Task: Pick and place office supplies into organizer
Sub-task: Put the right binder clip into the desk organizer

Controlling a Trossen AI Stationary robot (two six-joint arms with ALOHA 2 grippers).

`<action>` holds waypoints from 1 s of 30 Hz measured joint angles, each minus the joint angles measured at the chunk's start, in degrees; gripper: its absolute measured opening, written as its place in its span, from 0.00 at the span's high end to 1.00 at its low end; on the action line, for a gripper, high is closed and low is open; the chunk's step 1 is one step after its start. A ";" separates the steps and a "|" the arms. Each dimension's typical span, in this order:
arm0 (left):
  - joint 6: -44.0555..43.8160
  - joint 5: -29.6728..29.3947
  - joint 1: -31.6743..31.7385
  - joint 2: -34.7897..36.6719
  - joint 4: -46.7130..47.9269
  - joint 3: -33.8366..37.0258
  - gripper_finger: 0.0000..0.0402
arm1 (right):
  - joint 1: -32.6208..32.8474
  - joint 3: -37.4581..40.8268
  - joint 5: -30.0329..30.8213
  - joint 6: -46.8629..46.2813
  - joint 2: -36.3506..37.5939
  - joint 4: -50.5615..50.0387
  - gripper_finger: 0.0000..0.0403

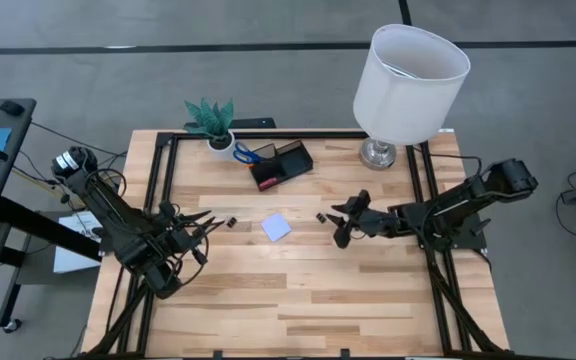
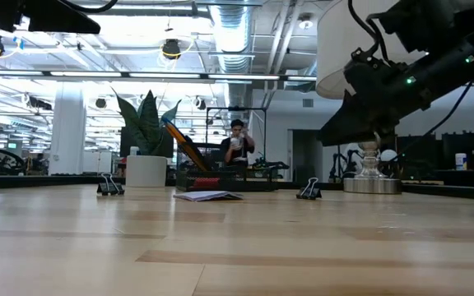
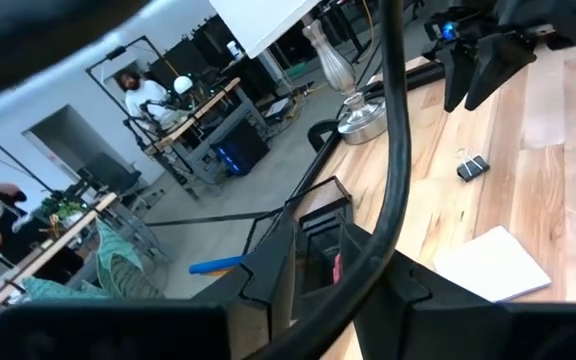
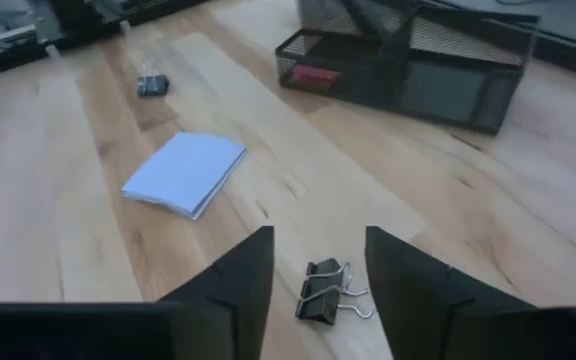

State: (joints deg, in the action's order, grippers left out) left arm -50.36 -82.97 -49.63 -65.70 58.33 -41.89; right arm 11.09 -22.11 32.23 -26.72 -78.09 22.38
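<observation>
The black organizer (image 1: 280, 163) stands at the table's far middle, with blue-handled scissors (image 1: 246, 153) and a red item (image 4: 316, 73) in it. A pale note pad (image 1: 276, 227) lies flat mid-table. One black binder clip (image 1: 232, 221) lies left of the pad and another (image 4: 325, 290) right of it. My right gripper (image 4: 318, 240) is open, slanting down, its fingers still above and short of the right clip without touching it. My left gripper (image 1: 201, 224) hangs open near the left clip, holding nothing.
A white plant pot (image 1: 220, 140) stands left of the organizer. A lamp with a white shade (image 1: 408, 80) stands at the far right, its metal base (image 2: 373, 182) on the table. The near half of the wooden table (image 1: 298, 300) is bare. A person shows far behind (image 2: 237, 144).
</observation>
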 joint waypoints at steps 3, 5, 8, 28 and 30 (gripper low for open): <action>1.35 -0.31 0.00 -0.02 0.00 0.00 0.81 | -0.03 0.00 1.52 -3.13 -0.04 0.44 0.58; 1.40 -0.34 0.00 -0.02 0.01 -0.01 0.81 | 0.02 0.00 2.97 -5.30 -0.67 0.60 0.56; 1.43 -0.34 0.00 -0.02 0.00 -0.02 0.81 | 0.00 0.01 3.92 -8.37 -0.94 0.80 0.55; 1.25 0.08 0.00 -0.04 -1.16 -0.04 0.81 | 0.00 -2.34 3.61 -12.76 -18.14 11.21 0.59; 1.25 0.12 0.00 -0.04 -1.43 -0.04 0.81 | 0.00 -2.45 3.64 -13.10 -18.87 11.53 0.59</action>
State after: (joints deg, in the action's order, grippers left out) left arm -49.10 -82.85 -49.63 -65.73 56.90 -41.93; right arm 11.09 -24.56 35.87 -39.82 -96.96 33.91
